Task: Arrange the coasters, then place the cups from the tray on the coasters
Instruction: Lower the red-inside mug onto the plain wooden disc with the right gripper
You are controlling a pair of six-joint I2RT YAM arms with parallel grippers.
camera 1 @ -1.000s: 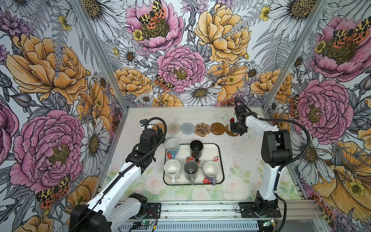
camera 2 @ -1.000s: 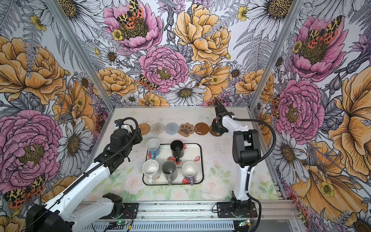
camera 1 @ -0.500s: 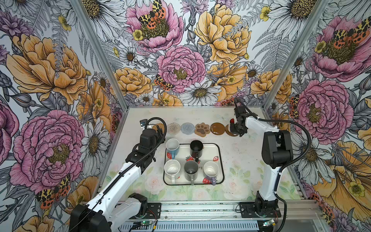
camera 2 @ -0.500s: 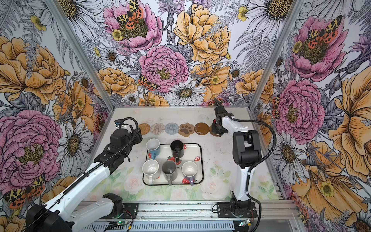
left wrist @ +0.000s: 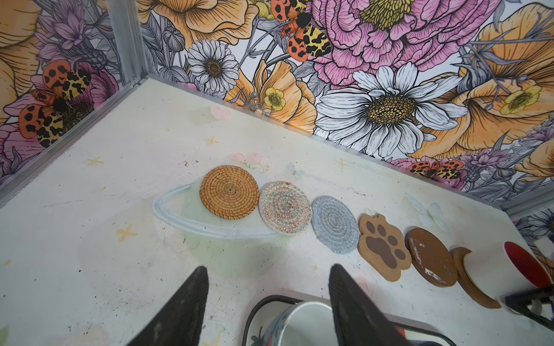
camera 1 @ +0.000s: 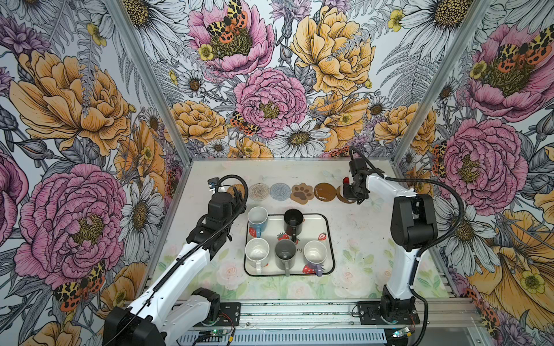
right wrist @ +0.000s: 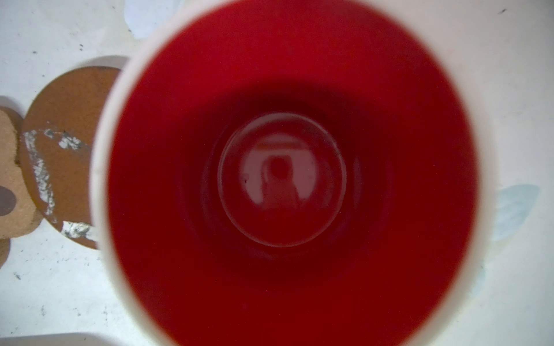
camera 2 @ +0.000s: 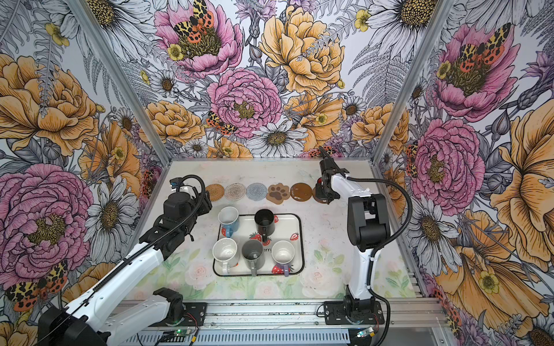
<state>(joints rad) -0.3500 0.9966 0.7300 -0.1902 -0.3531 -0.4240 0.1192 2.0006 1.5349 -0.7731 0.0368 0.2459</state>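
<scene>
Six coasters lie in a row along the back: tan rattan (left wrist: 229, 191), whitish woven (left wrist: 284, 208), grey-blue (left wrist: 335, 228), paw-shaped (left wrist: 383, 247) and two brown discs (left wrist: 431, 257). The white cup with a red interior (left wrist: 506, 269) stands on the last disc (left wrist: 467, 281), and my right gripper (camera 1: 352, 194) is shut on it. In the right wrist view the cup's red inside (right wrist: 284, 179) fills the picture. My left gripper (left wrist: 266, 269) hangs open and empty over bare table by the tray's (camera 1: 329, 239) far left corner, to the left of the light blue cup (camera 1: 257, 217). The black (camera 1: 293, 220), white (camera 1: 256, 254), grey (camera 1: 284, 254) and lavender (camera 1: 314, 254) cups stand on the tray.
Flowered walls close the table at the back and on both sides. The left arm (camera 1: 192, 257) crosses the table's left side. The right arm (camera 1: 410, 221) stands at the right, with its cable looping beside it. Bare table (camera 1: 359, 239) lies between the tray and the right arm.
</scene>
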